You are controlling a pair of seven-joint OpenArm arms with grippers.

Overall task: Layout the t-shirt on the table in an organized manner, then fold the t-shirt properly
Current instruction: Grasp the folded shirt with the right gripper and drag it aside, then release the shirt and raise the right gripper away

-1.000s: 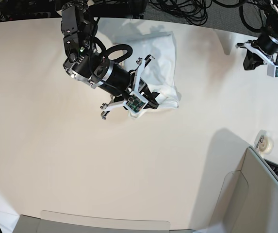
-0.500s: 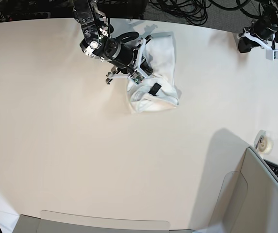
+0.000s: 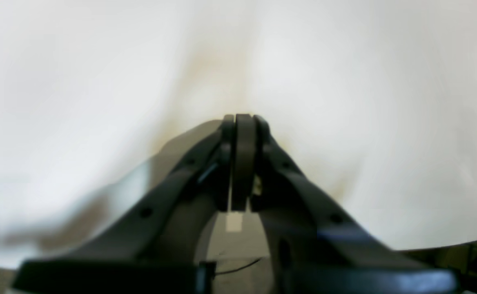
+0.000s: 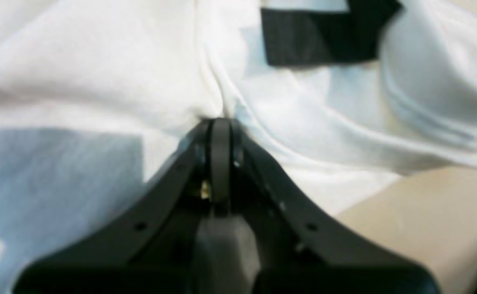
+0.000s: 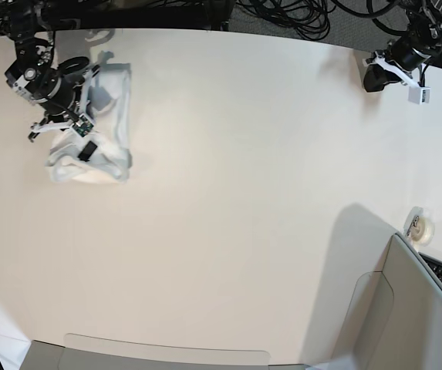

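Left wrist view: the black left gripper (image 3: 242, 122) is clenched on nothing above the smooth off-white table (image 3: 99, 61).

Right wrist view: the right gripper (image 4: 220, 122) pushes the folded white cotton t-shirt (image 4: 99, 73).

Base view: the shirt is folded up far left; it is being pushed aside.

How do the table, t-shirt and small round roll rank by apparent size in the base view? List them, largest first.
1. table, fills most of the view
2. t-shirt, folded up
3. small round roll, clearly smallest
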